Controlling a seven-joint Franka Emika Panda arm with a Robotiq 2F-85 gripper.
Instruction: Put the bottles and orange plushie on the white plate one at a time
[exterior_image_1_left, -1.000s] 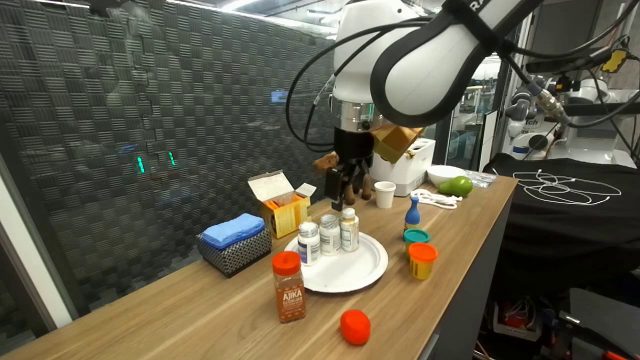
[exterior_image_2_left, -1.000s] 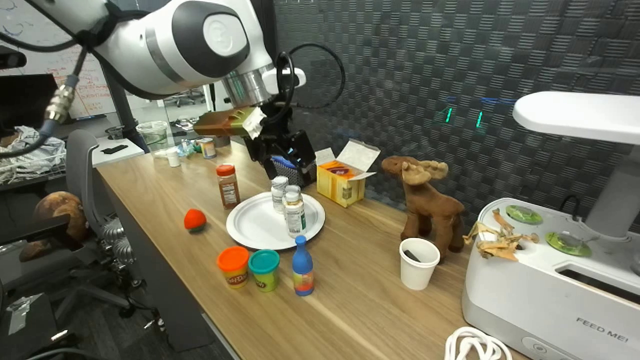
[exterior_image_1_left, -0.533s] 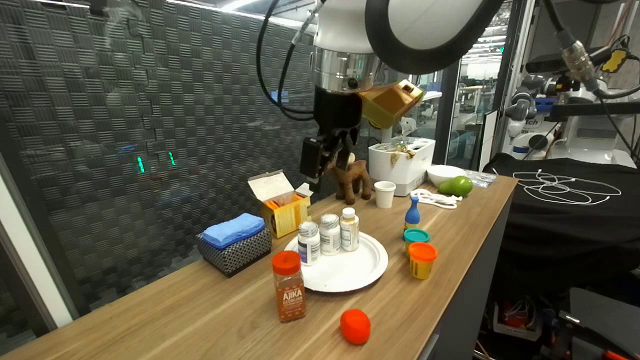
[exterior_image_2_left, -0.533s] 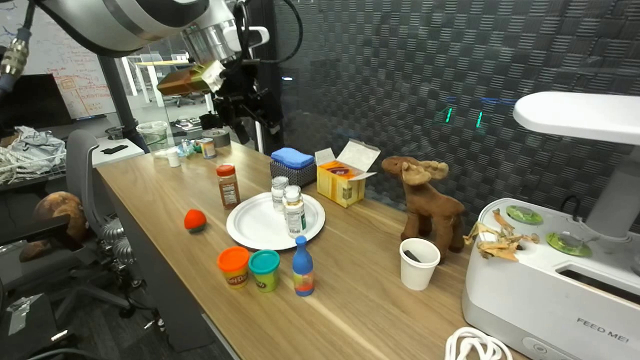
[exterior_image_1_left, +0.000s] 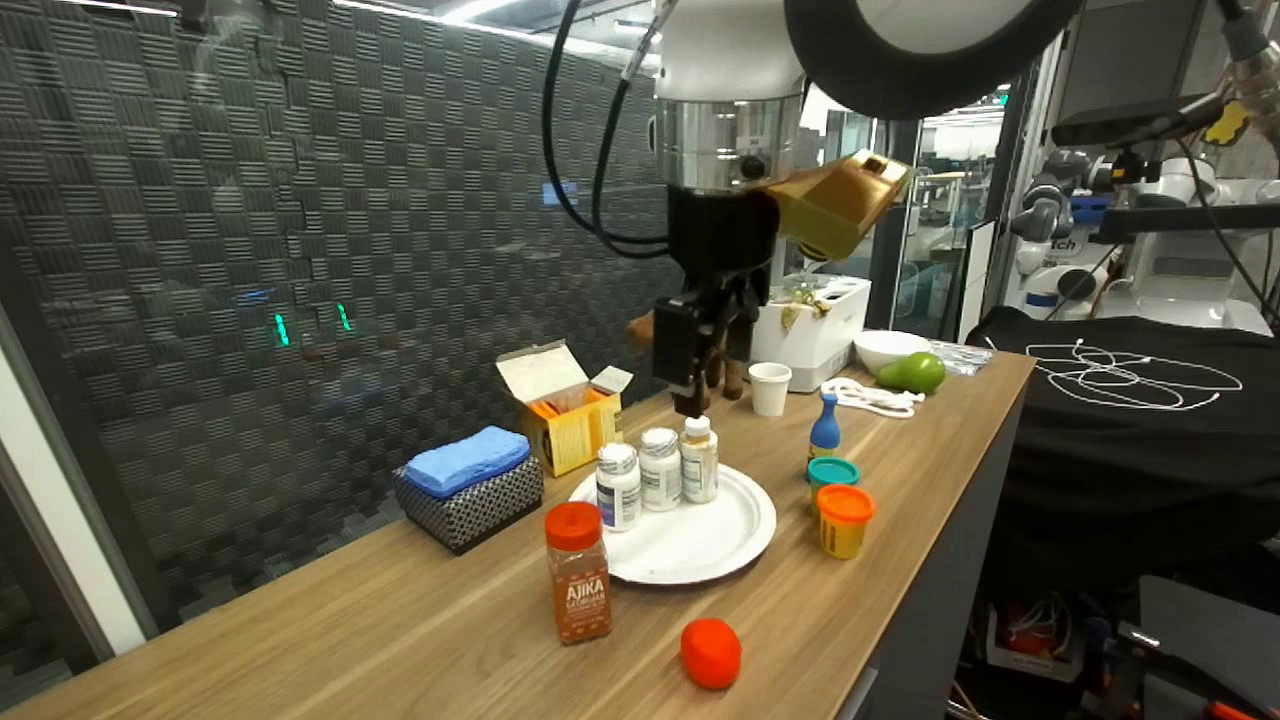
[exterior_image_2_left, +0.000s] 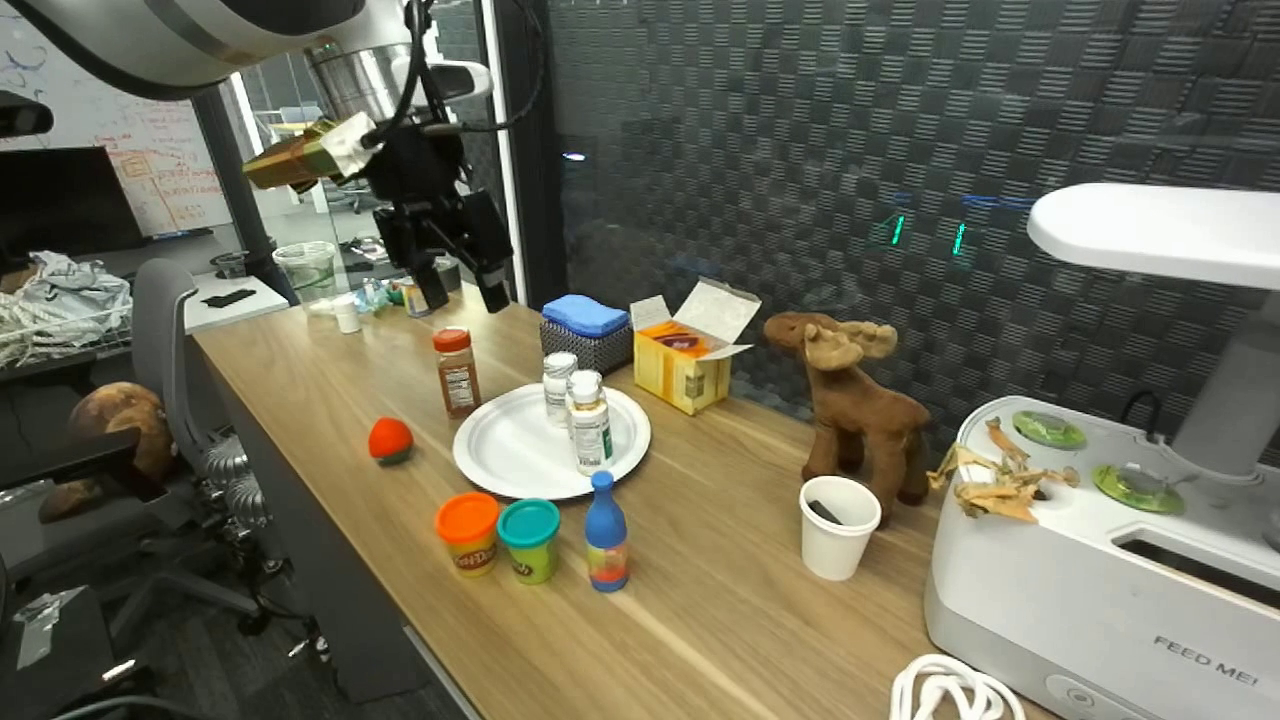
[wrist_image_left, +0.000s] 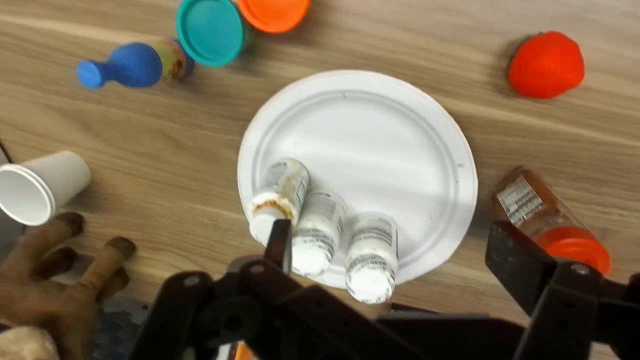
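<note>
The white plate (exterior_image_1_left: 690, 555) lies on the table and shows in all views. Three white bottles (exterior_image_1_left: 618, 490) (exterior_image_1_left: 660, 472) (exterior_image_1_left: 698, 462) stand upright on it, grouped at one side. An orange-red round plushie (exterior_image_2_left: 390, 440) lies on the table near the front edge, off the plate; it also shows in the wrist view (wrist_image_left: 546, 65). A red-capped Ajika bottle (exterior_image_1_left: 580, 585) and a blue bottle (exterior_image_2_left: 606, 540) stand upright beside the plate. My gripper (exterior_image_2_left: 463, 292) is open and empty, raised above the table. In the wrist view the gripper (wrist_image_left: 393, 250) has its fingers spread, with the Ajika bottle partly behind one.
Orange-lidded (exterior_image_2_left: 467, 535) and teal-lidded (exterior_image_2_left: 530, 540) tubs stand by the plate. A yellow box (exterior_image_2_left: 683, 365), a cloth-topped basket (exterior_image_2_left: 587, 340), a brown moose toy (exterior_image_2_left: 865, 415), a white cup (exterior_image_2_left: 835, 545) and a white planter (exterior_image_2_left: 1080, 600) line the wall side.
My gripper has moved away from above the white bottles toward the Ajika bottle's side of the table. It rose first and is now slightly lower again. The objects have not moved.
</note>
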